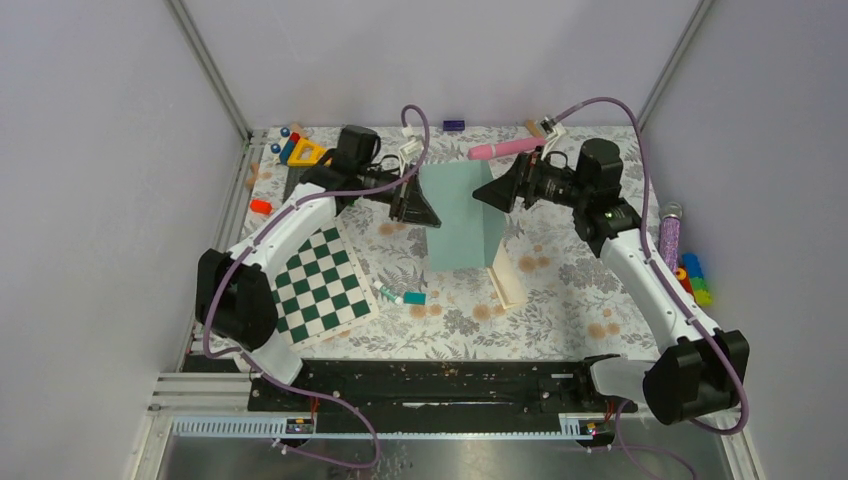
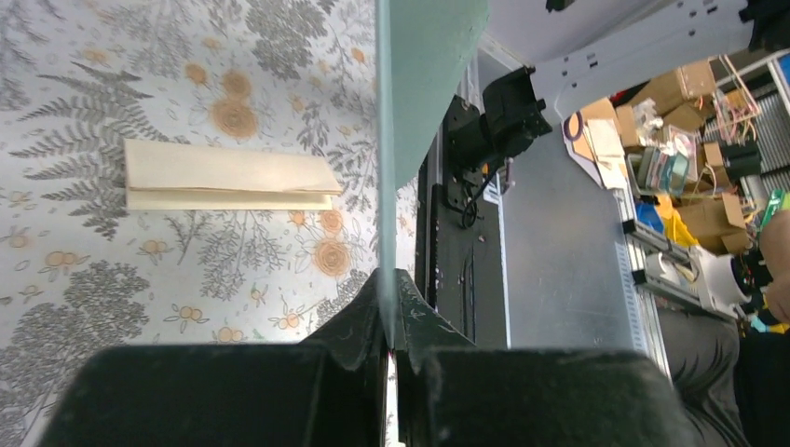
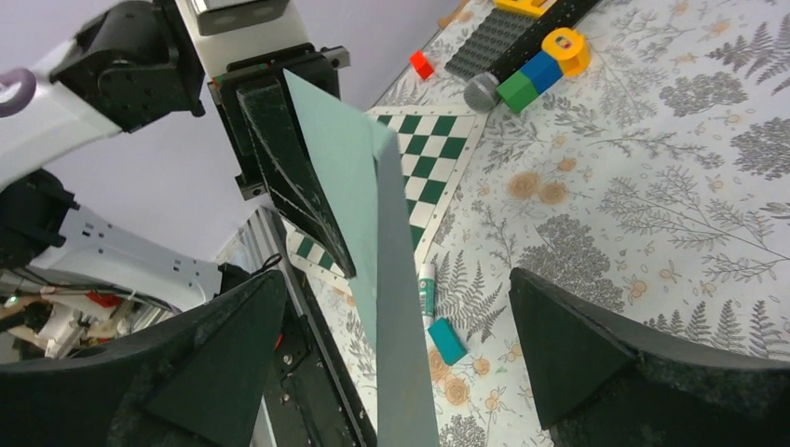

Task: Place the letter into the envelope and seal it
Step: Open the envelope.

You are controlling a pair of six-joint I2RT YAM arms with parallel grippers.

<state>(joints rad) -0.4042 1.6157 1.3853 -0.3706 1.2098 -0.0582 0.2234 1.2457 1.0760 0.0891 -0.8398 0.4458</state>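
The teal envelope (image 1: 462,218) is held up off the table, with its left edge pinched in my left gripper (image 1: 414,211), which is shut on it. In the left wrist view the envelope (image 2: 424,84) runs edge-on up from the closed jaws of the left gripper (image 2: 388,303). My right gripper (image 1: 494,195) is open at the envelope's upper right edge. In the right wrist view the envelope (image 3: 377,223) stands between the spread fingers of the right gripper (image 3: 402,349) without touching them. The folded cream letter (image 1: 505,275) lies on the table below; it also shows in the left wrist view (image 2: 224,175).
A green-white checkerboard (image 1: 320,285) lies at the left. A glue stick (image 1: 388,294) and a small teal block (image 1: 414,298) lie in front of the envelope. A pink marker (image 1: 505,149) and toys (image 1: 300,150) are at the back. A purple tube (image 1: 668,235) and coloured blocks (image 1: 695,280) are at the right.
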